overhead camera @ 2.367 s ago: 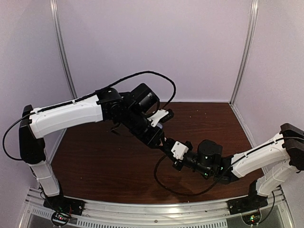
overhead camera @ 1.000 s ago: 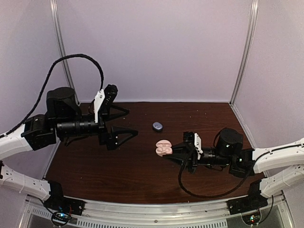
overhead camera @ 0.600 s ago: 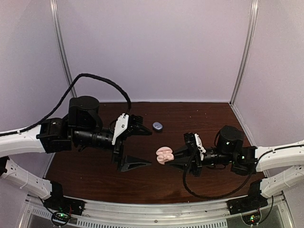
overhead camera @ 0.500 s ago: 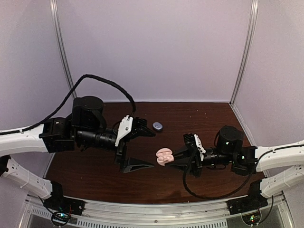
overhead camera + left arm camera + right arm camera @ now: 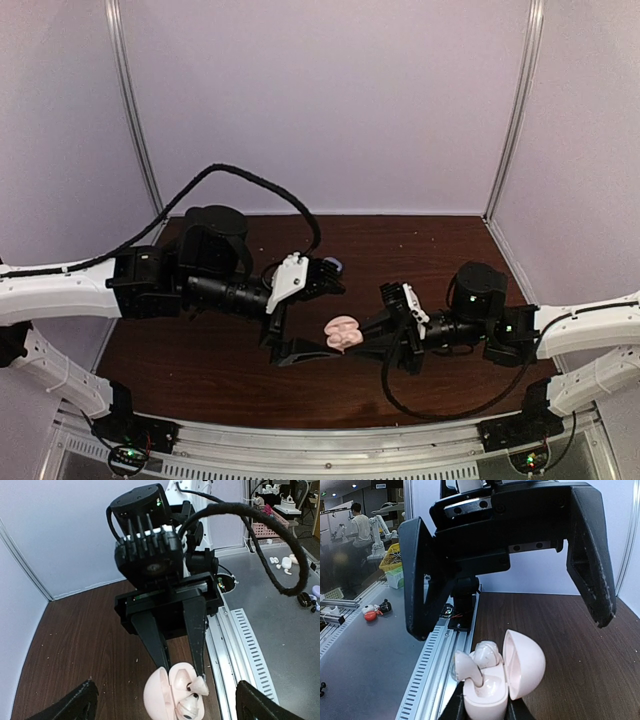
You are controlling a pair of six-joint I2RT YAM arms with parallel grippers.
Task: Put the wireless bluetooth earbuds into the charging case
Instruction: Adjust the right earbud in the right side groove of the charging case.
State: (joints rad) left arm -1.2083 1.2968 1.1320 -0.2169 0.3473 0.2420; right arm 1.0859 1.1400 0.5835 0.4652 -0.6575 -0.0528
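Right gripper [image 5: 480, 707]: pinched on the open pink charging case [image 5: 490, 690]. Left gripper [image 5: 315, 318]: spread wide, empty, just beside it. Both earbuds [image 5: 470, 665] sitting inside, one seemingly proud. Probably the seating step; needs a gentle downward press next, no shoving.

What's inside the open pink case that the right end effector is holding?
Two pale earbuds sit in the pink charging case, its lid open; one juts above the rim. One well is open to view, not filled by a bud, but seating depth cannot be seen.
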